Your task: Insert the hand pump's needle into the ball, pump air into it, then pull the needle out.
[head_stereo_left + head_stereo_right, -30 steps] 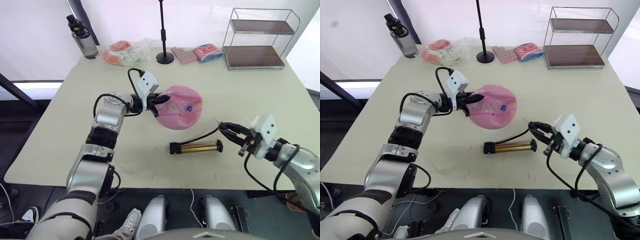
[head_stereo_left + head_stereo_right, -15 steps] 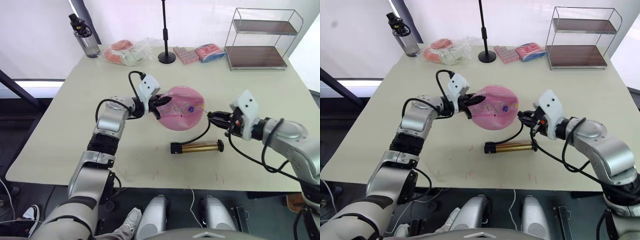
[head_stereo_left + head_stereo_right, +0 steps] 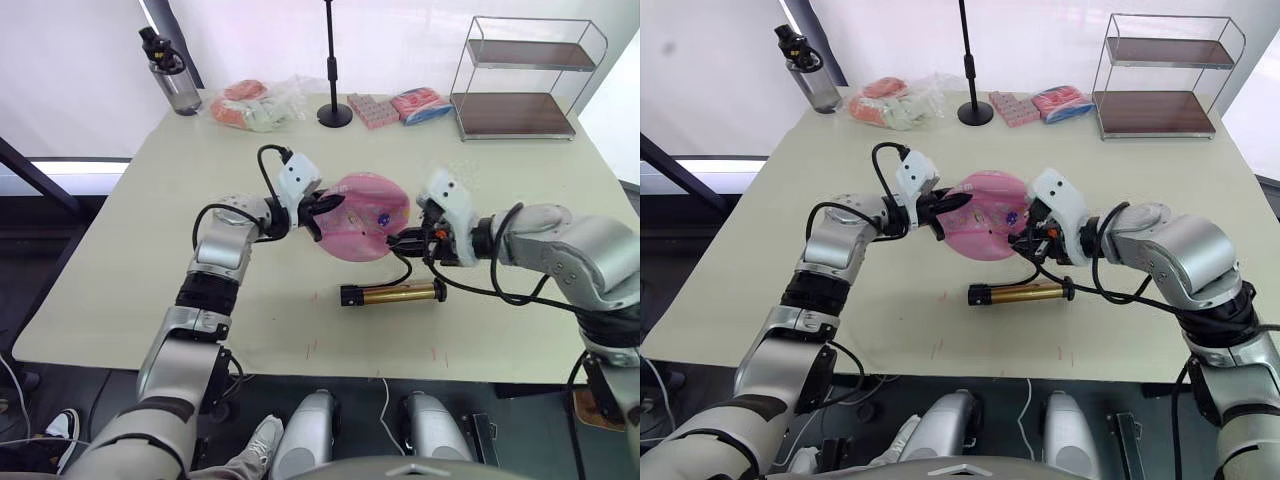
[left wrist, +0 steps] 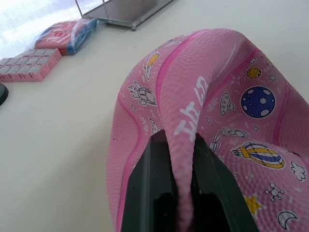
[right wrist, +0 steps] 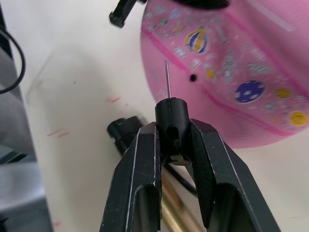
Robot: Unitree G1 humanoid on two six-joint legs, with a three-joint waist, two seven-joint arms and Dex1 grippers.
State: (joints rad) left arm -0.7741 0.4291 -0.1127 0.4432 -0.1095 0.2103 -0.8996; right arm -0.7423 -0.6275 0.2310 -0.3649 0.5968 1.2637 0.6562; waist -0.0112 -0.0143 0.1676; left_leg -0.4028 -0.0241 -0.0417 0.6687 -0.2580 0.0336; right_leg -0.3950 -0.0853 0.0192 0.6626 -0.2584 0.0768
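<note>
Desk (image 3: 520,190) space carries the ball (image 3: 365,216) near its middle, soft and partly deflated, with the hand pump (image 3: 392,294) lying flat just in front of it. Left tool (image 3: 322,208) is clenched on a pinched fold of the ball's skin, steadying it. Right tool (image 5: 170,145), which a second ago hung well off to the right, has swung in beside the ball, clamped on the black fitting of the needle (image 5: 167,78). Its tip now sits just short of the valve hole (image 5: 193,77), slightly off-line, so insertion looks imminent after a small aim correction.
</note>
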